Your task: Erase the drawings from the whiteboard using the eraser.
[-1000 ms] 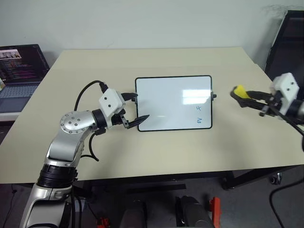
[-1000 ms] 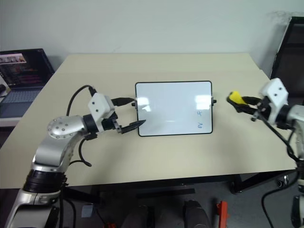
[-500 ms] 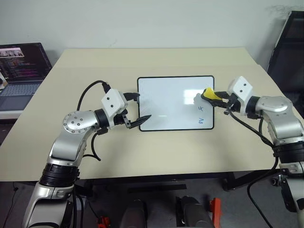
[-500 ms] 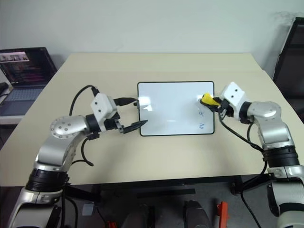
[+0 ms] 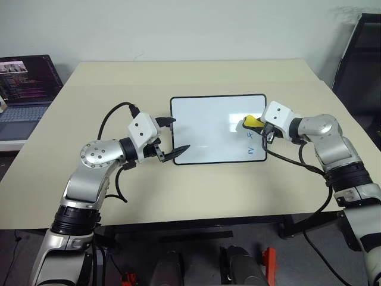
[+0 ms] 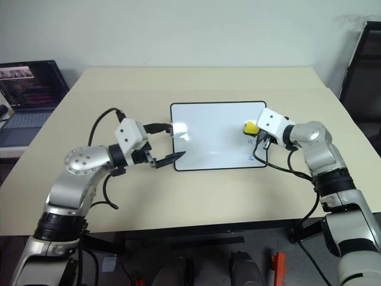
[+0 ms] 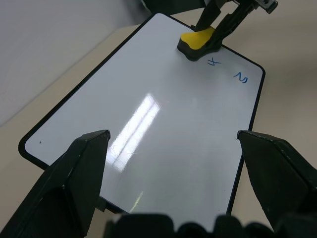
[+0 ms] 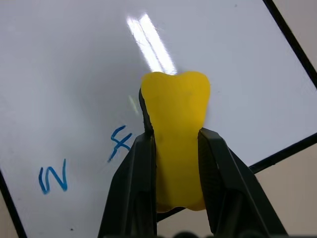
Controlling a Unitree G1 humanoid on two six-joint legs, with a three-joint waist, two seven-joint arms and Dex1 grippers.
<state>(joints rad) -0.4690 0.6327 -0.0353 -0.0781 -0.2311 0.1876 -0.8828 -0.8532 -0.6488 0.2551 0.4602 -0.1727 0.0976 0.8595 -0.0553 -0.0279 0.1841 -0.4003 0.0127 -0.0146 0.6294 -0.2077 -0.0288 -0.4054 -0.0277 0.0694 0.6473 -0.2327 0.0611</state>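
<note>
At far left we see a laptop (image 5: 27, 89). Our left tool (image 5: 172, 137), fingers apart, straddles the whiteboard (image 5: 208, 134) mid-desk (image 5: 196, 190). Right of centre, our right tool (image 5: 257, 124) clamps the eraser (image 5: 250, 121) beside two blue drawings (image 5: 250, 143).

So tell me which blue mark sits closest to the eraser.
The cross-like mark, right beside the eraser; the zigzag lies farther off, toward the board's corner.

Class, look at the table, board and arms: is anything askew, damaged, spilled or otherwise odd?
Nothing stands out. The whiteboard lies flat and square on the table, undamaged. Two blue drawings remain near one short end. The right gripper pinches the yellow eraser over the board; the left gripper is open at the other end.
</note>
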